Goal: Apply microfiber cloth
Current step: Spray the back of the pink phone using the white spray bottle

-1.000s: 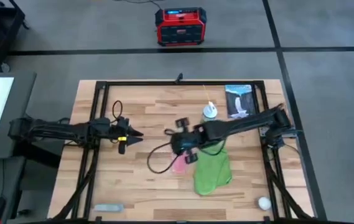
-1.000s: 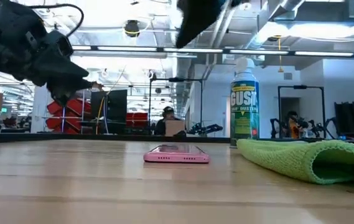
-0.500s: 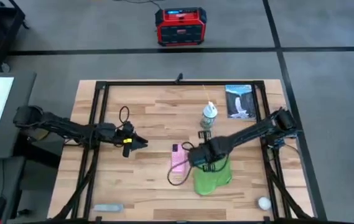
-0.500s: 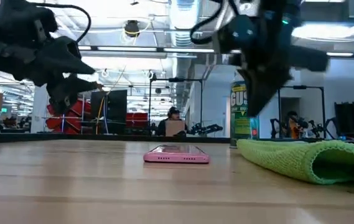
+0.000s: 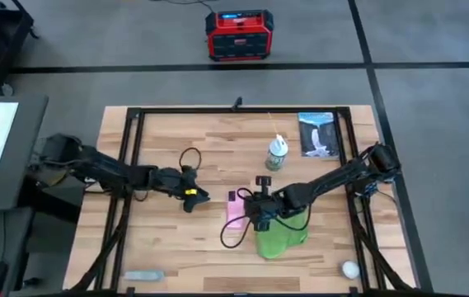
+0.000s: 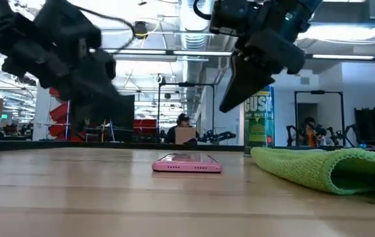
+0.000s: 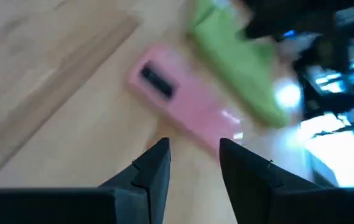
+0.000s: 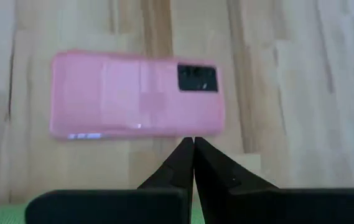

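Right now my right jaws (image 8: 193, 149) are pressed shut on nothing, hanging above the bench (image 5: 185, 243) over the left edge of the microfiber cloth (image 5: 281, 237), with the pink phone (image 8: 136, 93) just ahead at their 12 o'clock. My left jaws (image 7: 192, 155) stand slightly parted and empty, off at the phone's 9 o'clock. The cloth lies crumpled at the phone's 4 o'clock, a short way from it, with a spray can (image 5: 277, 153) beyond at 1 o'clock.
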Tool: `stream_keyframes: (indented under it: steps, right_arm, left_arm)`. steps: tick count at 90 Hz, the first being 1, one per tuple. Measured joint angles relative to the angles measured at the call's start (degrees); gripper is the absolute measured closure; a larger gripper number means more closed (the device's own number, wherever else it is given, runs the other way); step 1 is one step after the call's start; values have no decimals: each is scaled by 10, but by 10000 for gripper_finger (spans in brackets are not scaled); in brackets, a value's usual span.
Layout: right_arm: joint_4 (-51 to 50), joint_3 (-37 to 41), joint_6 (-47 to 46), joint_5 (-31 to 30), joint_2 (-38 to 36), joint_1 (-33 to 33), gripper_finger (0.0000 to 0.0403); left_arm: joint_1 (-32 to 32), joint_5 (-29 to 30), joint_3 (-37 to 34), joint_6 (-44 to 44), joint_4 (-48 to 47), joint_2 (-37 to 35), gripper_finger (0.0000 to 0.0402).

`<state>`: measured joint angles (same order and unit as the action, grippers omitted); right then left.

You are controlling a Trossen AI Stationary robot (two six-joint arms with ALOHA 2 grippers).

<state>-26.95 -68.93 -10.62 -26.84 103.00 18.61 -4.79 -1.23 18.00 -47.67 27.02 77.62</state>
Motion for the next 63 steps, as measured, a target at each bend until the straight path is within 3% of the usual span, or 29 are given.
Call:
stream_keyframes:
  steps: [19, 39, 63]
  right_arm:
    - [12, 0, 3, -5, 0, 0, 403]
    - [54, 37, 2, -5, 4, 0, 403]
    - [75, 84, -43, 0, 4, 3, 403]
  left_arm:
    - [5, -38, 1, -104, 36, 57, 282]
    - [1, -51, 1, -150, 131, 103, 282]
    - [1, -50, 25, -190, 144, 149, 282]
